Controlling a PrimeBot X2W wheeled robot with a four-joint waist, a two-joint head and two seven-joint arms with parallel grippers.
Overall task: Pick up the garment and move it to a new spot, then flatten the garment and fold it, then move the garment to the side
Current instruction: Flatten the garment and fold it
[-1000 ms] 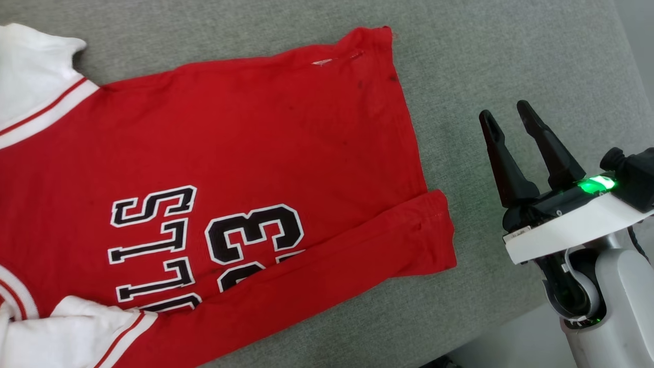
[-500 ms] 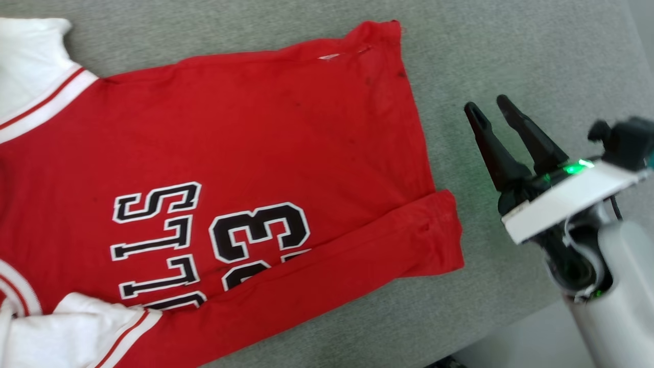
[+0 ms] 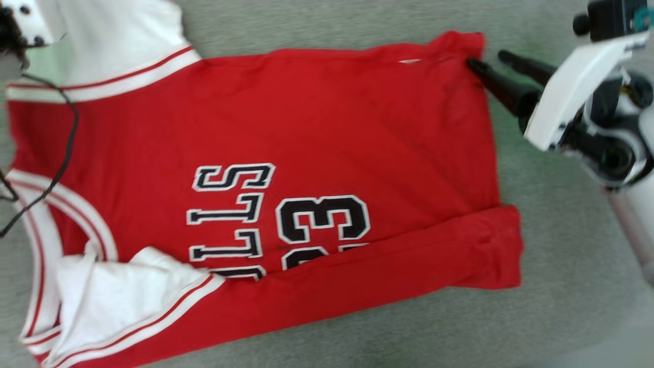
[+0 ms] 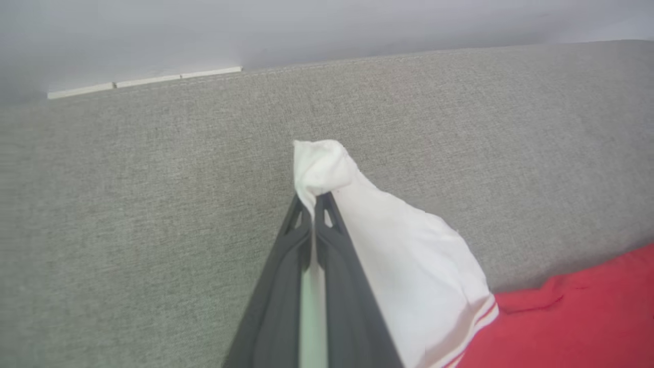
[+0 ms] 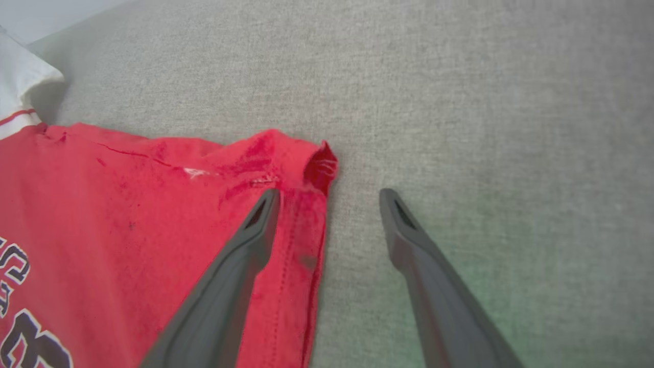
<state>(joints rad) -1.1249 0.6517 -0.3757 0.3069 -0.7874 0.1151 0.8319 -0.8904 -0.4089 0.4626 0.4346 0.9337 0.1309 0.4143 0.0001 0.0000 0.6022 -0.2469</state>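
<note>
My right gripper [image 3: 486, 57] swung to garment [image 3: 327, 122] hem corner, 1 o'clock — spread apart astride it. Left gripper [image 4: 312, 200] clamped on sleeve [image 4: 409, 245]. Limp, light — pinch corners.

We see a grey woven fabric surface [image 3: 562, 286] spread wide, and beyond its far edge a pale wall [image 4: 306, 30] with a thin white strip [image 4: 145, 82].

Black, white-edged lettering [image 3: 232, 214] stands on the red garment [image 3: 357, 128]. "S", "L", "L" read whole; the next letter is half hidden under a folded flap [image 3: 409, 266]. Beside them is a whole "3" and a cut-off numeral, well apart from the right gripper [image 3: 485, 57].
</note>
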